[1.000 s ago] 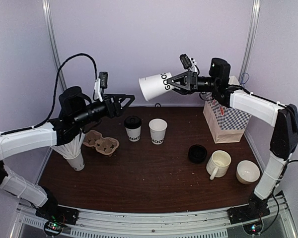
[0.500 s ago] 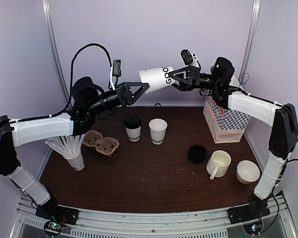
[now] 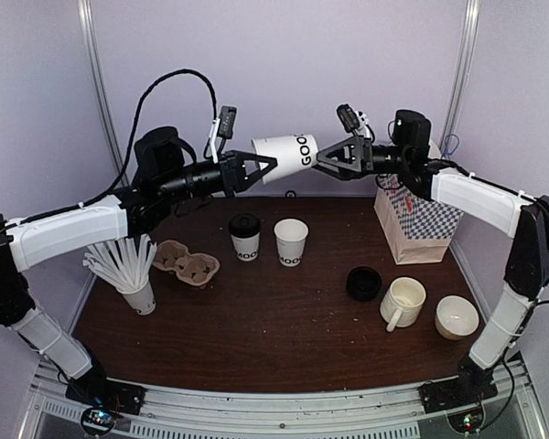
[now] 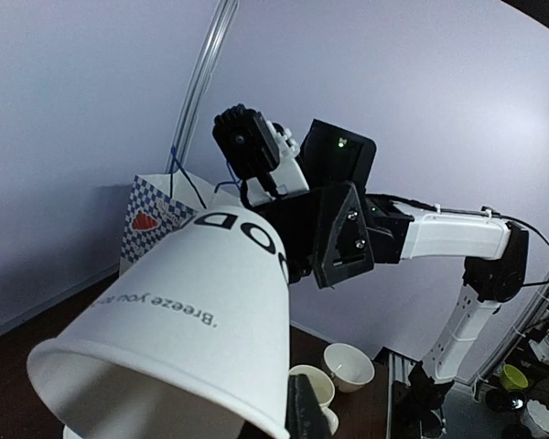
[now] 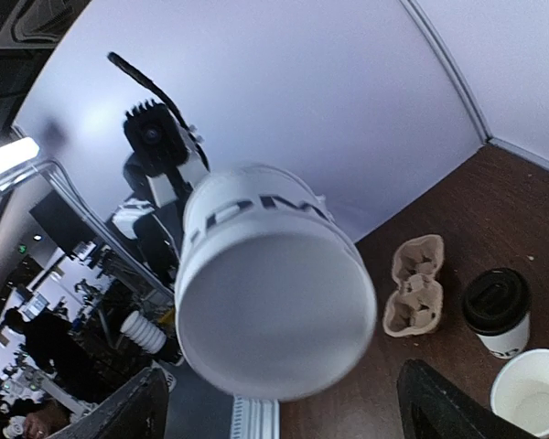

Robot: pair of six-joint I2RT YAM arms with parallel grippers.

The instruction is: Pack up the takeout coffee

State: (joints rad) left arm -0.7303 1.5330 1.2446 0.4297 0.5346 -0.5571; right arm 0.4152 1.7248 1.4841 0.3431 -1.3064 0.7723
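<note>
MOO paper cup (image 3: 285, 155) up in air, between both pincers. Lies on side: open mouth points at left pincer (image 3: 267, 165), flat bottom at right pincer (image 3: 321, 160). Left pincer pinching cup rim. Right pincer spread wide, fingers beside cup bottom, not squeezing. Only left arm holds cup. Below left pincer: black-lidded MOO cup.

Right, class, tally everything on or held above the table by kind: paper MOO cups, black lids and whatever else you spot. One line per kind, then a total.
MOO paper cup: 3
Black lid: 2
Cardboard cup carrier: 1
Cup of straws: 1
Ceramic mug: 1
Ceramic bowl: 1
Paper bag: 1
Total: 10
</note>
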